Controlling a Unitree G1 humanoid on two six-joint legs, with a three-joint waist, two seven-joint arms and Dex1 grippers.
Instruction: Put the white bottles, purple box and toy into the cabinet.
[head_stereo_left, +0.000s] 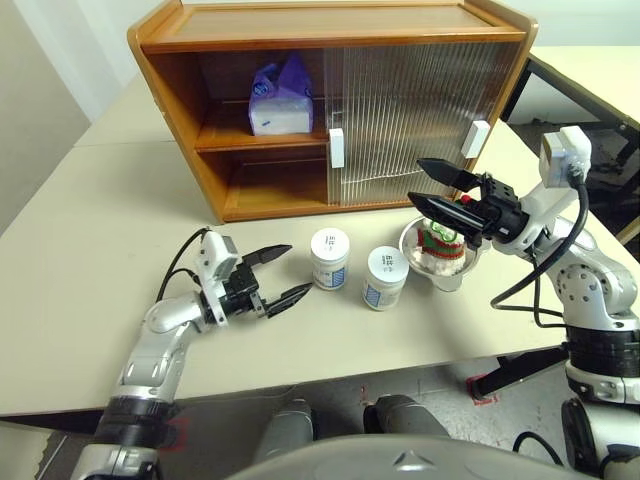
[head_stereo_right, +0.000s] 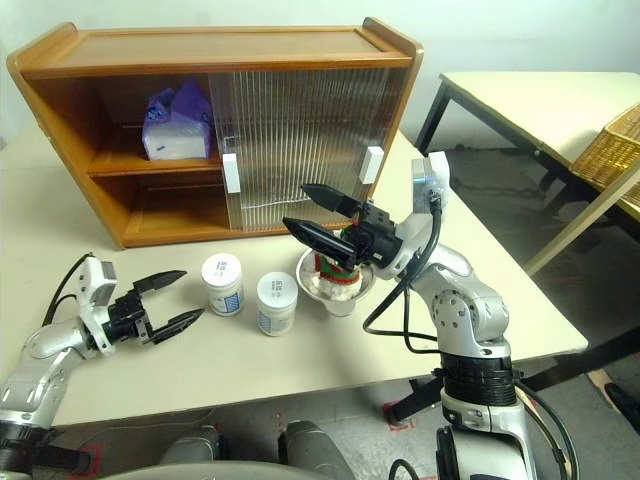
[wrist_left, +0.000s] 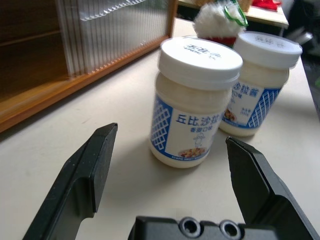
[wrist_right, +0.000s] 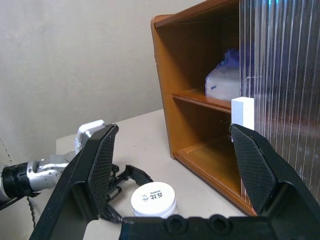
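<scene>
Step in hand: I judge this as the approach to the nearer white bottle with the left claw, whose jaws stand released and empty, level with the table.
Doing it well: I want the bottle centred between the two fingers before I close; in the left wrist view it sits between them but ahead of the tips, so I need to go further in. I'd close on the body under the lid, not on the lid rim.
Watch for: the second white bottle stands just beside the first, apart but close (the far finger has to pass between them without nudging it).
Right claw: released, holding nothing, poised above the toy, which sits in a shallow bowl.
Purple box: already on the upper shelf of the cabinet, on its open side.
Look of the bottles: squat, creamy-white jars with flat white screw lids and blue-lattice labels; smooth plastic, probably slippery under a light grip.
Left to do: both bottles and the toy.
</scene>
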